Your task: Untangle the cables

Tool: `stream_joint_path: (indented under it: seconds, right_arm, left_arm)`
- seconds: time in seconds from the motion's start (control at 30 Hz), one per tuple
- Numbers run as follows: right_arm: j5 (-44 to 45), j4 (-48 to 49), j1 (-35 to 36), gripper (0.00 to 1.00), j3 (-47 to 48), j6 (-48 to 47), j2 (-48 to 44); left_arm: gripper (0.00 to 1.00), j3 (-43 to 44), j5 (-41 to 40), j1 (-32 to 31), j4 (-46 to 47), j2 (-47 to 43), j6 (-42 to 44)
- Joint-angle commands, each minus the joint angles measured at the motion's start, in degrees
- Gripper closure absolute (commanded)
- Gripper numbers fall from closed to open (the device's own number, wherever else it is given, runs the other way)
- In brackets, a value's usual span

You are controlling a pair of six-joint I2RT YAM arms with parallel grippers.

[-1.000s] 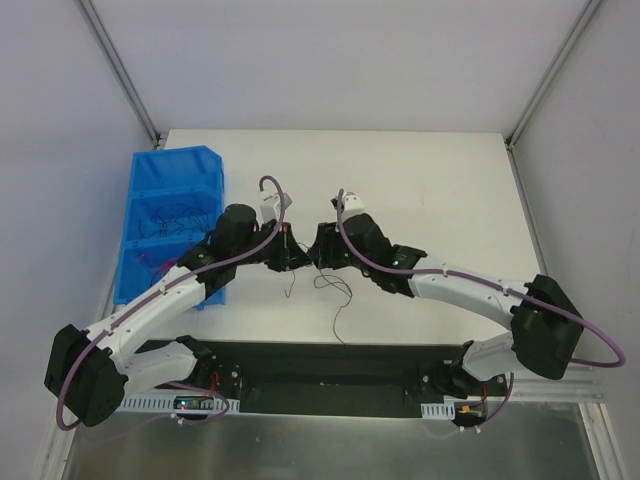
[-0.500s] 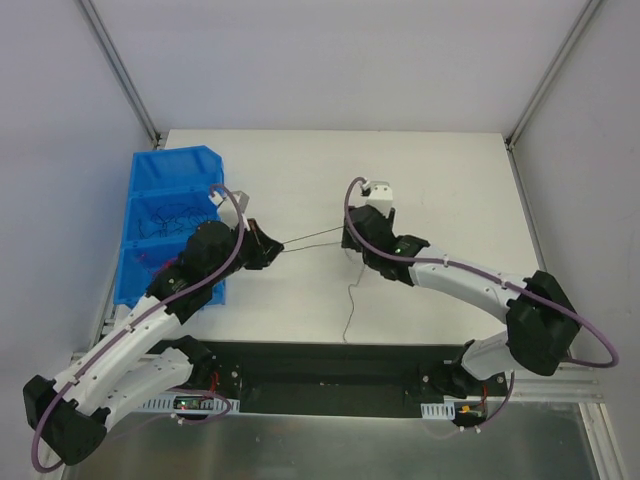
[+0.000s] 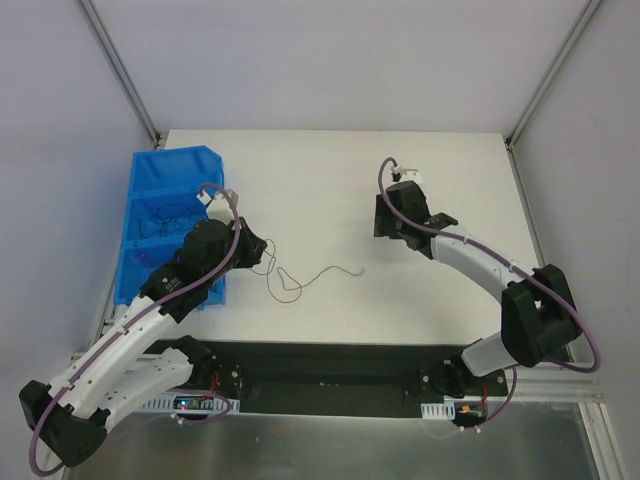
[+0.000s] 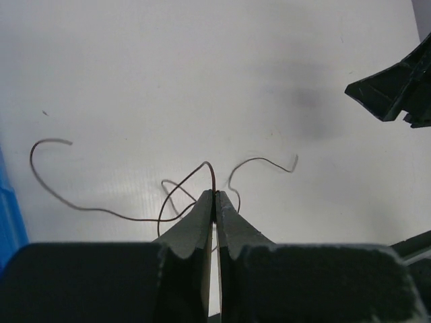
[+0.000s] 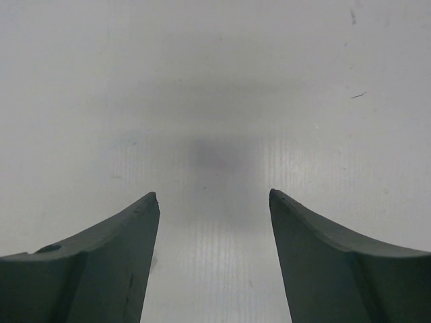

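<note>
One thin dark-red cable (image 3: 312, 279) lies slack and curly on the white table (image 3: 440, 160), trailing right from my left gripper (image 3: 263, 254). In the left wrist view the left gripper (image 4: 215, 194) is shut on a loop of that cable (image 4: 207, 165), whose two loose ends curl away left (image 4: 47, 142) and right (image 4: 266, 160). My right gripper (image 3: 382, 222) hovers to the right of the cable, apart from it. Seen from the right wrist, the right gripper (image 5: 214, 195) stands open over bare table with nothing between its fingers. More cables (image 3: 168, 214) lie in the blue bin.
A blue bin (image 3: 175, 155) with several compartments stands at the table's left edge, just behind my left arm; its edge shows in the left wrist view as a blue strip (image 4: 7, 215). The right gripper's dark finger (image 4: 397, 84) shows at that view's upper right.
The cable was stretched taut between both grippers; the right gripper has opened, let go and moved down and right. The cable now lies slack on the table, held only by the left gripper.
</note>
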Motion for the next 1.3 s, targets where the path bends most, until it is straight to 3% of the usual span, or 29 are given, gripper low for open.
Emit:
stream_joint_path:
  seconds: [0.0, 0.2, 0.4, 0.47, 0.53, 0.73, 0.83, 0.93, 1.0, 1.1, 1.27]
  right_arm:
    - [-12.5, 4.2, -0.4, 0.31, -1.9, -0.3, -1.6]
    - [-27.7, 19.1, -0.4, 0.30, -10.3, 4.2, -2.5]
    - [-28.0, 22.2, -2.0, 0.30, -13.5, 5.5, -4.5]
    - [-27.7, 24.4, -2.7, 0.30, -15.4, 5.3, -6.1]
    - [-26.9, 25.7, -3.3, 0.30, -16.6, 5.0, -7.0]
    - [-28.9, 25.5, -4.2, 0.29, -17.1, 7.5, -8.2]
    - [-32.5, 21.9, -4.0, 0.30, -16.5, 8.1, -9.5]
    - [-31.5, 22.0, -4.0, 0.30, -19.7, 5.7, -12.6]
    - [-29.1, 24.2, -4.0, 0.30, -22.2, 4.8, -14.1]
    - [-30.2, 30.7, -4.0, 0.30, -25.7, 5.1, -15.4]
    - [-29.4, 32.1, -4.7, 0.30, -26.8, 6.2, -14.4]
  left_arm:
    - [1.00, 3.3, 4.2, 0.3, -0.4, 4.5, 2.4]
    - [1.00, 8.3, 16.0, 0.3, -0.7, 18.7, 5.0]
    - [1.00, 12.3, 24.2, -0.4, -1.2, 34.5, 6.5]
    - [0.96, 14.1, 24.1, -1.8, -1.2, 38.5, 6.8]
    - [0.90, 16.2, 22.5, -4.3, -1.4, 41.3, 7.6]
    - [0.55, 19.0, 15.7, -9.8, -2.7, 43.6, 10.2]
    - [0.43, 18.8, 11.5, -12.1, -5.4, 42.6, 12.1]
    - [0.07, 16.5, 10.7, -13.7, -5.5, 41.3, 14.4]
    - [0.01, 15.3, 9.1, -14.4, -5.6, 40.7, 15.8]
    - [0.01, 15.0, 8.5, -14.4, -5.5, 41.2, 18.9]
    - [0.02, 18.6, 12.6, -14.5, -8.5, 47.8, 25.0]
